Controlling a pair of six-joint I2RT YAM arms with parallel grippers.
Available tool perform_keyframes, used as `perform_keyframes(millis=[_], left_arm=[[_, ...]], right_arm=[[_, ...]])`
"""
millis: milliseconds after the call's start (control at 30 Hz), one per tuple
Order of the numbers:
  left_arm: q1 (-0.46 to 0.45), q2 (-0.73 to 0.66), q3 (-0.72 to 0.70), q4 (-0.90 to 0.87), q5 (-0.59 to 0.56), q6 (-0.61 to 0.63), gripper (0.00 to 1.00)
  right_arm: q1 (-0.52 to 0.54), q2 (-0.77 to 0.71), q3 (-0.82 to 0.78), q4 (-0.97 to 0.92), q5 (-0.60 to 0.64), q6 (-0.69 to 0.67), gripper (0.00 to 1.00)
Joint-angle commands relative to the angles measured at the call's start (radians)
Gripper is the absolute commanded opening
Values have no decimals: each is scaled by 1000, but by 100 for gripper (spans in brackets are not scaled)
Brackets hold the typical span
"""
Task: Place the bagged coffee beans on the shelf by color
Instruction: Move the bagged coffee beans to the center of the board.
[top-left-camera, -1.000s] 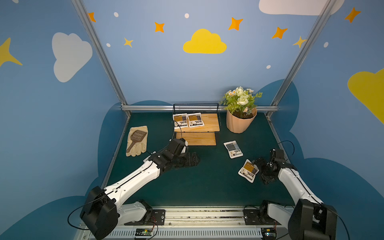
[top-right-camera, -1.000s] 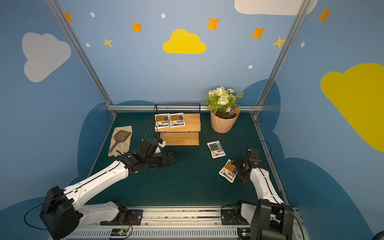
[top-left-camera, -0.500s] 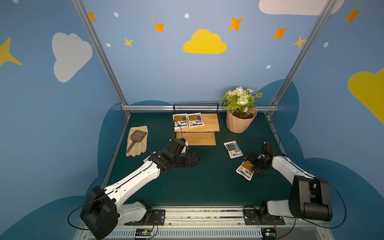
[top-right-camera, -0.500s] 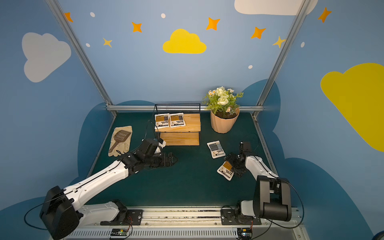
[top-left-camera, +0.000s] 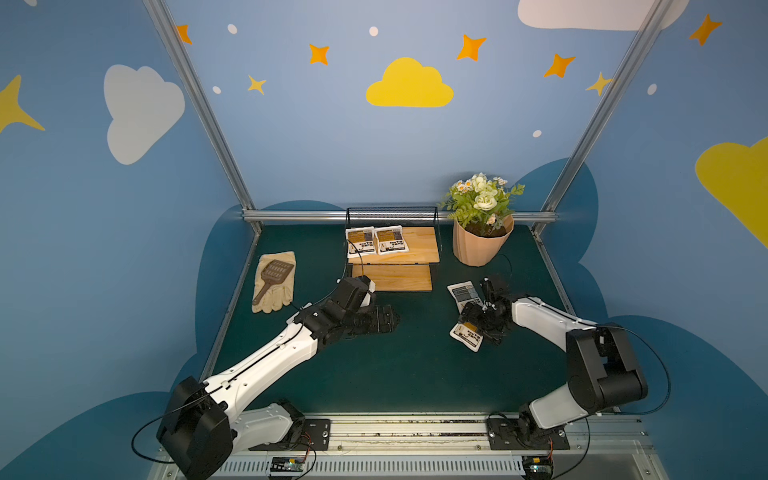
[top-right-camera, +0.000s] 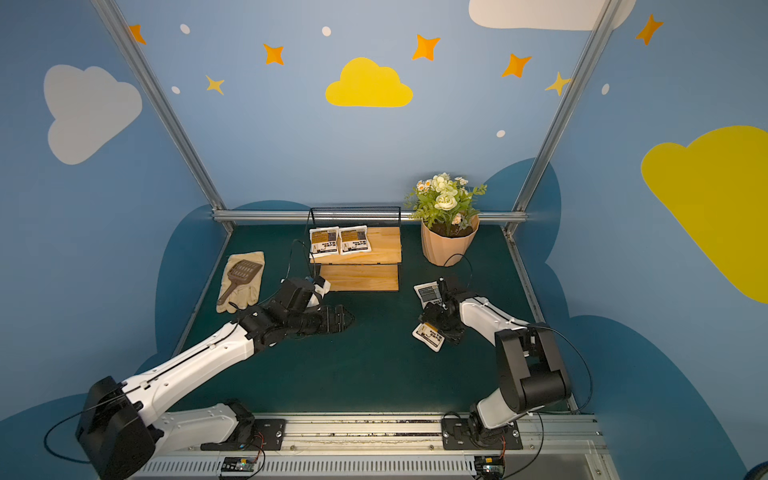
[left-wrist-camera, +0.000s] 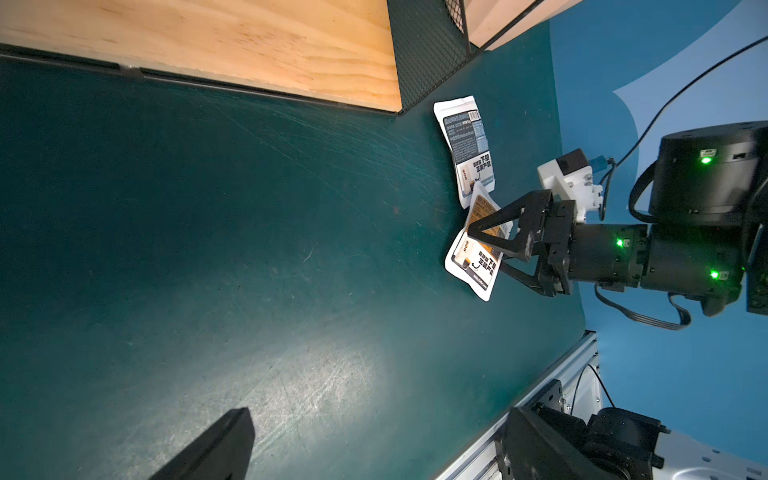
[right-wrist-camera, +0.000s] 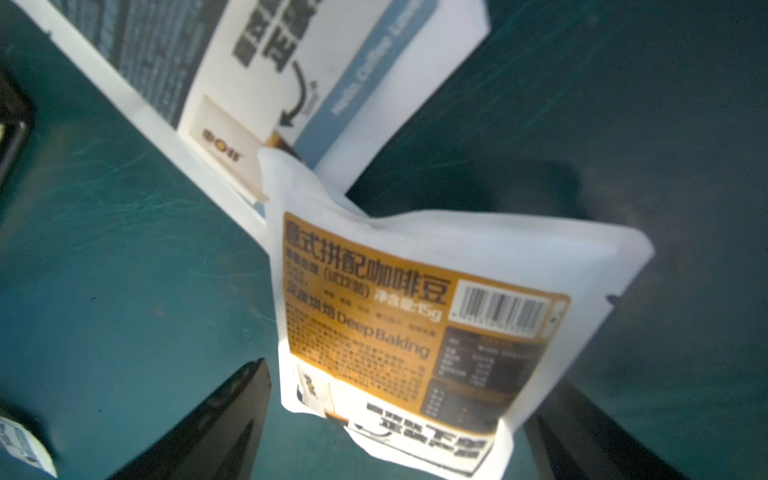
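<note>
Dark green matting (top-left-camera: 415, 374) covers the cell floor, with blue walls painted with clouds and stars behind it. At far left I note a cream glove (top-left-camera: 279, 302) lying flat with a brown scoop (top-left-camera: 272, 275) on top of it. Next comes the left gripper (top-left-camera: 384, 319), low over the matting in front of the shelf (top-left-camera: 422, 246). Its jaws stand apart, since the left wrist view shows both fingers with a gap between them. The shelf stands at centre rear, and on the left half of its upper board a first yellow-brown pouch (top-left-camera: 360, 241) and a second yellow-brown pouch (top-left-camera: 390, 240) lie edge to edge. Right of the shelf stands a ribbed flower pot (top-left-camera: 480, 247). In front of it a grey-blue pouch (top-left-camera: 463, 293) lies flat on the matting. A third yellow-brown pouch (right-wrist-camera: 415, 332) sits tilted, one corner touching the grey-blue pouch. The right gripper (left-wrist-camera: 484, 249) is down over this third pouch, fingers spread wide, one on each side of it. They grip it.
</note>
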Motion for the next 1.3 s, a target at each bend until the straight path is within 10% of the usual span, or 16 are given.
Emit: perform_keyframes(millis=[0,633,1267], left_arm=[[0,-17,-21,-11,-13,10,100],[14,-57,-48,-10,-41,14,100],[23,-6,-31,4,-23,24,100]], right_arm=[[66,43,18,15,21,8,94],[418,200,243,-65,126,-44,95],[156,-93,-165,281,-113,295,89]])
